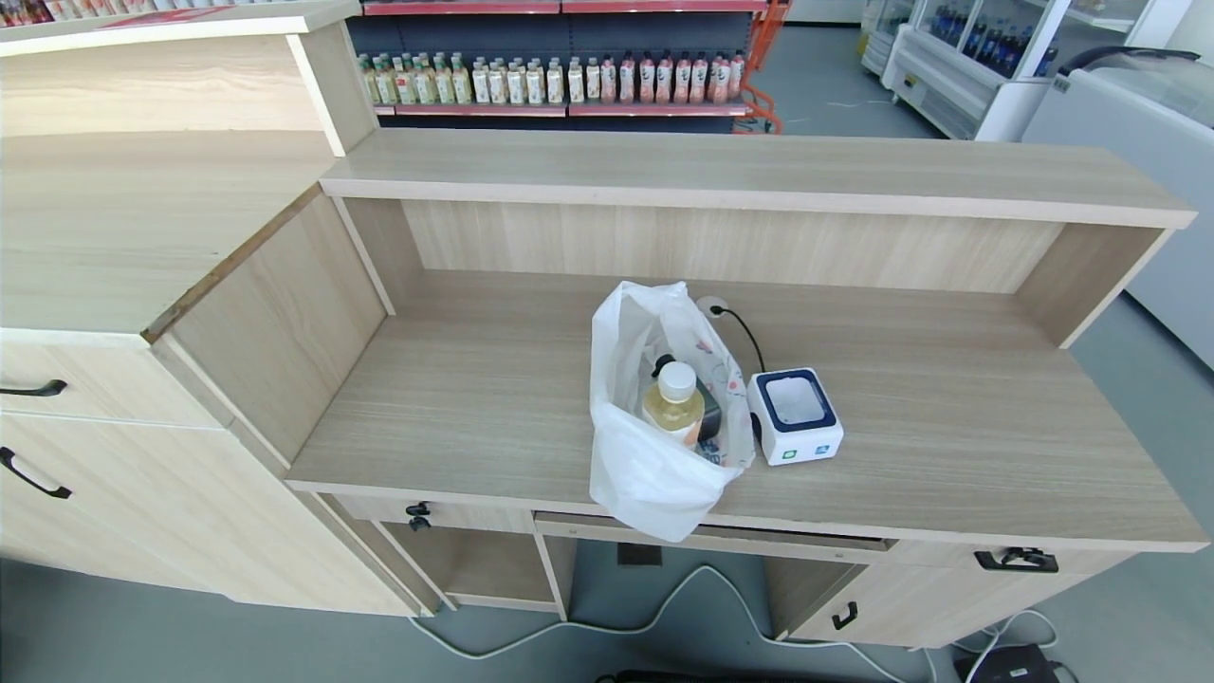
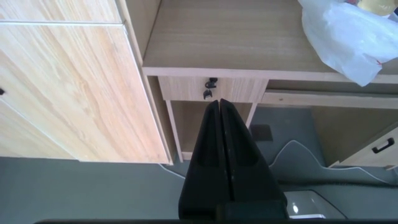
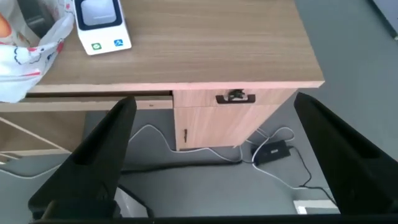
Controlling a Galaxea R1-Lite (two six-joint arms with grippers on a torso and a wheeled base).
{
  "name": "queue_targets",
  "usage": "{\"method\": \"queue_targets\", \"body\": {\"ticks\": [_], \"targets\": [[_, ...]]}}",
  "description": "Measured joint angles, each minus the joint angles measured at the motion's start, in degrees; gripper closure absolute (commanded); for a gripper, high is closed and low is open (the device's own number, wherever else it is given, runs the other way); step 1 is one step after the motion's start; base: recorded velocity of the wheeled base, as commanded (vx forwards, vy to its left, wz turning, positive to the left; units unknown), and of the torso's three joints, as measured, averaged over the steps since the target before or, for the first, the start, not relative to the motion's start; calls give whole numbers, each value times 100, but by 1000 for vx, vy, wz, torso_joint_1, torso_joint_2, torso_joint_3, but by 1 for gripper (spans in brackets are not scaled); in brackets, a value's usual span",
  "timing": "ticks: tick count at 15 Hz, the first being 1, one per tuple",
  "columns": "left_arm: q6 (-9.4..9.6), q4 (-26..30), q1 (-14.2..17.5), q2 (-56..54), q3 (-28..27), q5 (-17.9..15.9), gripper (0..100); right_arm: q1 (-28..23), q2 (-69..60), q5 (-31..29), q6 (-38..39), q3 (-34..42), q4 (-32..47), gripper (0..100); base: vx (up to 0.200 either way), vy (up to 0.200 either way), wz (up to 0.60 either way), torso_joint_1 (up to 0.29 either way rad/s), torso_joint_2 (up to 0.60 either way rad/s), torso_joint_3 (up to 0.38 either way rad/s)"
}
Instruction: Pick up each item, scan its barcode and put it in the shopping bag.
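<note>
The shopping bag stands open on the counter, and its lower part hangs a little over the front edge. Inside the bag a bottle with a white cap and yellow drink stands upright, and just behind it there is a dark item that I cannot identify. The scanner sits just beside the bag, on the robot's right side of it, almost touching the plastic. The left gripper is well above the level of the counter top, in front of the counter and to the bag's left, with its two fingers pressed together and nothing between them. The right gripper is also well above the counter top, on the bag's right and past the scanner, with its fingers spread wide apart and holding nothing. The goods I can see are inside the bag, so I judge that the scanning and packing step is finished, or very nearly. If one more item waits, the next move calls for moving an arm in over the counter edge, taking the item, showing its barcode to the scanner beside the bag, and then lowering it through the bag's open mouth without pushing the bottle over.
</note>
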Motion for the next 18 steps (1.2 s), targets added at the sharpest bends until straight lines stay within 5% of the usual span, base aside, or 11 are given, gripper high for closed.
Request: {"method": "queue_targets", "body": {"ticks": [7, 18], "targets": [[-1, 0, 0, 0, 0, 0, 100, 299, -1630, 730, 13, 566, 249, 0, 0, 0, 0, 0, 0, 0], [-1, 0, 0, 0, 0, 0, 100, 282, -1852, 739, 44, 573, 246, 0, 0, 0, 0, 0, 0, 0]]}}
